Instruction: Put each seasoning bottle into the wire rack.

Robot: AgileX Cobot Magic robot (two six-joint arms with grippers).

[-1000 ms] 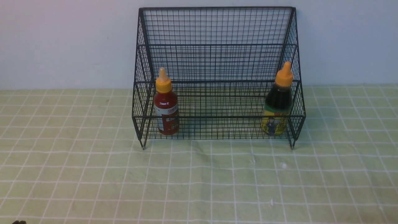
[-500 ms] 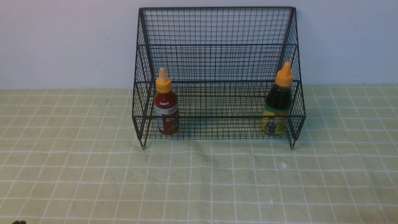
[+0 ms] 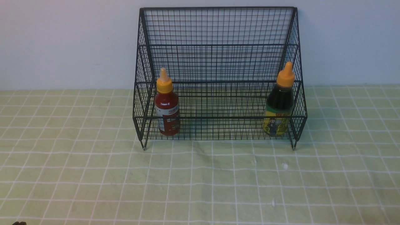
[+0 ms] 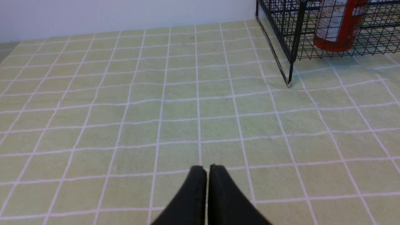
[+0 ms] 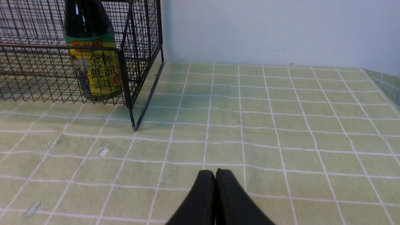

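Nearest the robot, both arms sat low and drawn back over the green checked cloth, well short of the rack. The left gripper pointed forward just above the cloth, its two black fingers pressed together with nothing between them. The right gripper was the same — fingers closed tip to tip, empty, aimed at bare cloth. A few small white flecks lay on the cloth ahead of the right arm.

Farther off, the rack stood on its short feet against the pale wall. The red bottle stood upright inside at the left end; the dark bottle stood upright inside at the right end — both behind the low front, well apart.
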